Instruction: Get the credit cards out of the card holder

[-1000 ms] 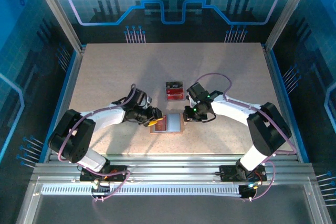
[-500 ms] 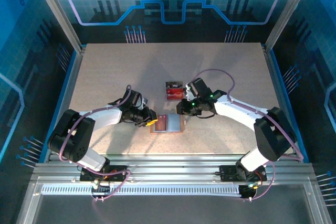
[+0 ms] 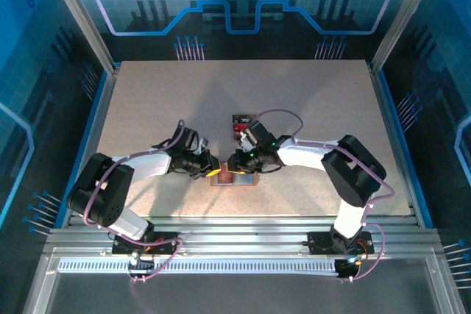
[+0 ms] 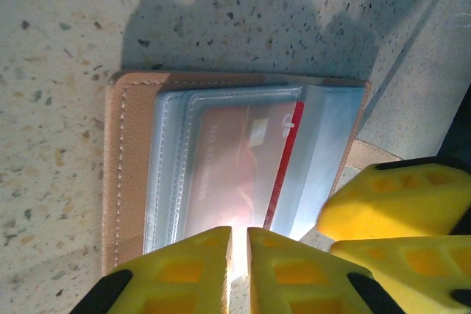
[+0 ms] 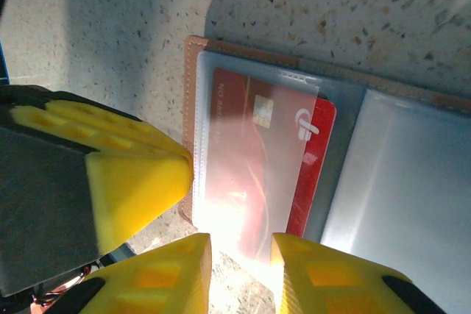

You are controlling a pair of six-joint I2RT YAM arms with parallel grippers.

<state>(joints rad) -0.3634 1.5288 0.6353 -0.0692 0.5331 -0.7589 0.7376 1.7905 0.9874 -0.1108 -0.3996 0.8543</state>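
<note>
The left gripper (image 4: pixel 239 239) is pinched to a slit at the edge of the open card holder (image 4: pixel 131 182), which lies flat just ahead of it; whether it grips that edge is unclear. The right gripper (image 5: pixel 241 246) stands slightly parted, and the red credit card (image 5: pixel 250 152), poking from its clear sleeve (image 5: pixel 243 93), lies just before its fingertips.

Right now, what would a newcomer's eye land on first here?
The card holder lies open flat near the front centre of the table, a red card showing through its clear sleeve. Both arms crowd it: the left gripper has its fingertips almost together at one edge, and the right gripper has its fingers slightly apart over the card's end.
</note>
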